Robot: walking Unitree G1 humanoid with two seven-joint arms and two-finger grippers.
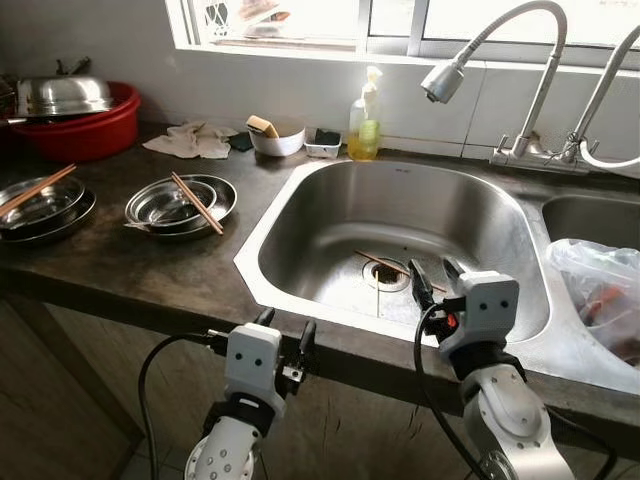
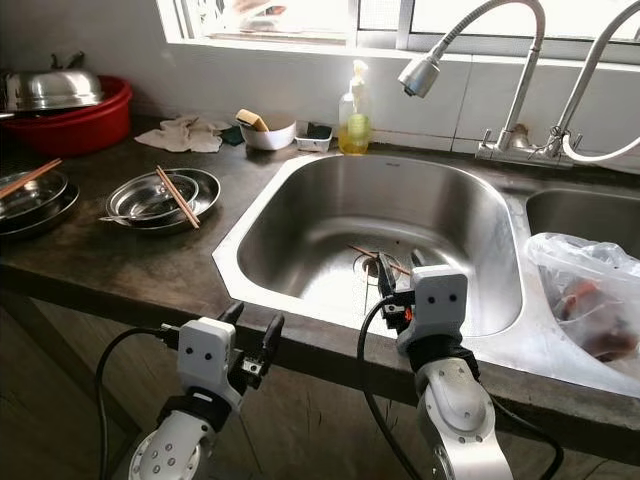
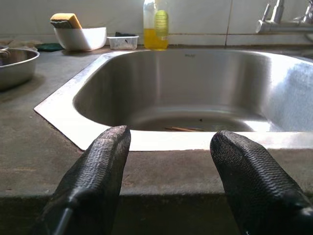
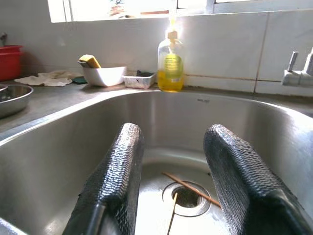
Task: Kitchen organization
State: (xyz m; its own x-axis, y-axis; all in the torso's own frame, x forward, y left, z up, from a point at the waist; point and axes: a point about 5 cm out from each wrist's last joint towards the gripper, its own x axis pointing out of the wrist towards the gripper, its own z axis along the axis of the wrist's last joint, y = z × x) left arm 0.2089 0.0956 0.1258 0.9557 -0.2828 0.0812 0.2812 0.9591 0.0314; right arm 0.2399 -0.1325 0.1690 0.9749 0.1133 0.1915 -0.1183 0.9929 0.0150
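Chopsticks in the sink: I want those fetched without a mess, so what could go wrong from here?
1. The chopsticks lie across the drain; a nudge from the open right hand might tip one in.
2. They are thin and flat on steel, so the fingers may slip.
3. The faucet head hangs over the basin and might be bumped when lifting.

Head and wrist cameras toward sink (image 1: 400, 240)

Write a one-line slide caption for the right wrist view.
Open right gripper hangs over the steel sink, chopsticks lying across the drain below, soap bottle on the ledge behind.
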